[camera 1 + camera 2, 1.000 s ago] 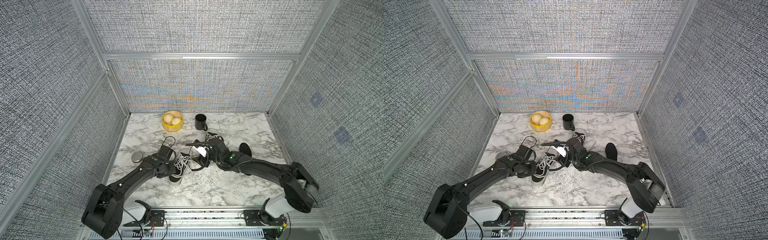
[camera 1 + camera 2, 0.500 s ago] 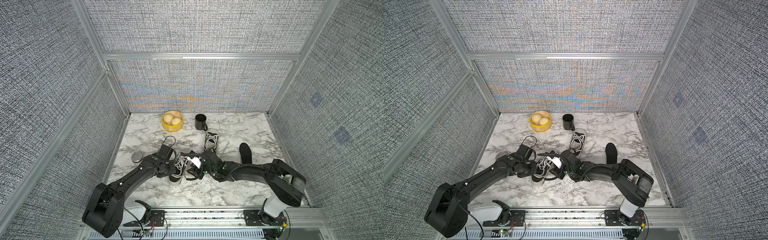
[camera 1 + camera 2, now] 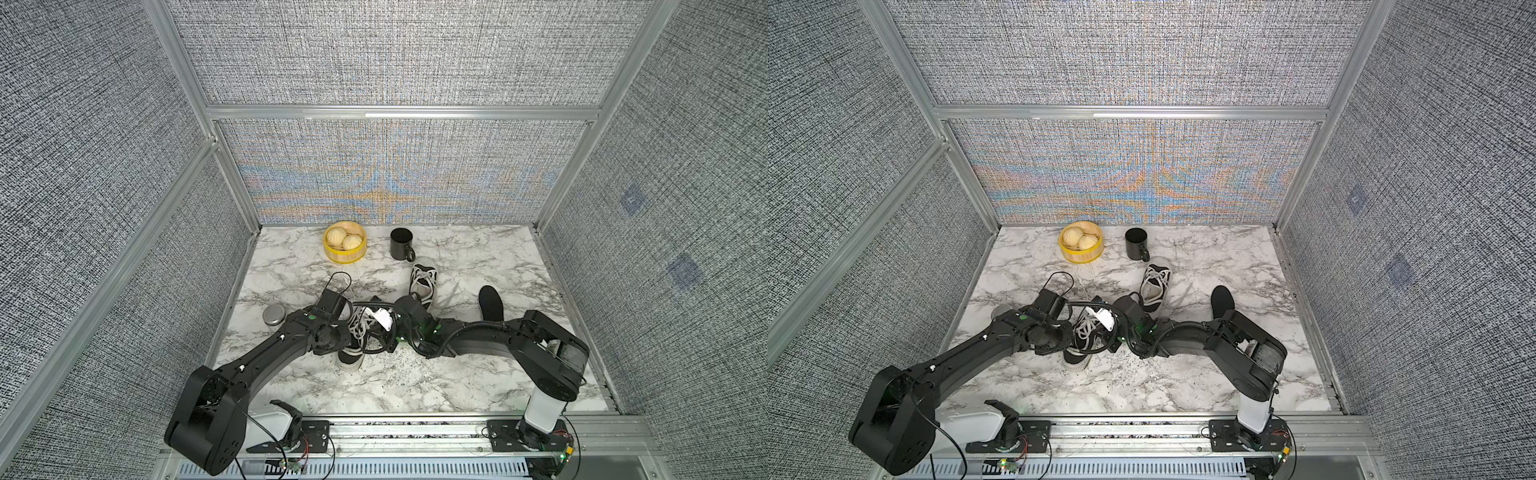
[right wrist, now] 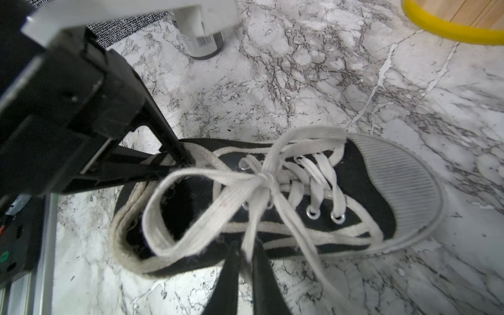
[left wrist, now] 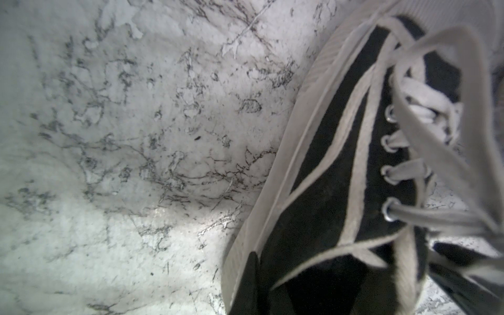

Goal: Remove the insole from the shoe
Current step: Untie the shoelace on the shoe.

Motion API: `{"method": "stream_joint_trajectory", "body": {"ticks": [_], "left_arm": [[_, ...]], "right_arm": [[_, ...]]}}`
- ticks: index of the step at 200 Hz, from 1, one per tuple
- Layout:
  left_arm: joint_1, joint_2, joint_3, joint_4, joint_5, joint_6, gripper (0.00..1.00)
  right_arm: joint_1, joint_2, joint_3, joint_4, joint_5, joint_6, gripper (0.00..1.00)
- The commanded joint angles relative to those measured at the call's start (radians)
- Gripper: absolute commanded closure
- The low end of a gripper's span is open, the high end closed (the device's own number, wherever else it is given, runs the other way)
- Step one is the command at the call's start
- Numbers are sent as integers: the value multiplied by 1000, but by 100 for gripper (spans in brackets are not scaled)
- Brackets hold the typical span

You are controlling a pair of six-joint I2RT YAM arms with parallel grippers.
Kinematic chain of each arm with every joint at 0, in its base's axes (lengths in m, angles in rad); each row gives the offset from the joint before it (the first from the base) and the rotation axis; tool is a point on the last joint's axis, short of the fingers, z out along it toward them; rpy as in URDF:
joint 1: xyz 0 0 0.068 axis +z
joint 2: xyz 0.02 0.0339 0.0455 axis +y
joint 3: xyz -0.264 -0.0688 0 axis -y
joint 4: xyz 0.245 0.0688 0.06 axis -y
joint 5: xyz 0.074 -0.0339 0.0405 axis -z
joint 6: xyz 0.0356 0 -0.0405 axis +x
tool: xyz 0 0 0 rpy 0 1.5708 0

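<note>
Insole out of sight in the dark mouth of the shoe [image 4: 354, 166], and your right gripper [image 4: 245, 246] has just snapped closed against the shoe's side wall. A second ago it stood open, over by the second shoe [image 3: 424, 280]. It has since swung across and come down here, fingers together, with what looks like a strand of lace [image 4: 266, 177] caught between them rather than anything from inside. Whether canvas is pinched too, the right wrist view does not settle.

Across the opening, your left gripper [image 4: 182, 162] is clamped on the collar rim, as it was a second ago. It pins the shoe sole-down on the marble table [image 3: 457, 382]. In both top views the two arms meet over this shoe, its white toe cap pointing away from the front rail.

Farther out, the second shoe lies near the black mug [image 3: 401, 244]. A loose insole [image 3: 490, 303] lies flat on the marble on the right arm's side, apart from both shoes.

If only lace is held, this closure probably does little for the task, since a pull would likely tug the bow or drag the shoe. The insole is not yet reached. You would likely need to reopen and work a finger past the lace loop into the mouth.
</note>
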Motion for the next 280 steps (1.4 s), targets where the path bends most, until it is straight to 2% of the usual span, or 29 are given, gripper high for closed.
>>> {"method": "stream_joint_trajectory", "body": {"ticks": [1,70,128,175,242,280], "left_arm": [[3,-9,2,-10,-39,-19,100],[2,-10,17,-34,-109,-34,100],[2,5,5,-14,-91,-33,100],[2,11,18,-10,-81,-18,100],[2,15,10,-5,-76,-15,100],[2,28,16,10,-51,-3,100]], "right_arm": [[-8,-40,-9,1,5,-14,100],[-55,-375,-45,-207,59,-60,100],[-129,-517,44,-284,120,-94,100],[-174,-501,83,-256,69,-119,100],[-255,-539,92,-174,12,-71,100],[-234,-436,143,-174,-23,-78,100]]}}
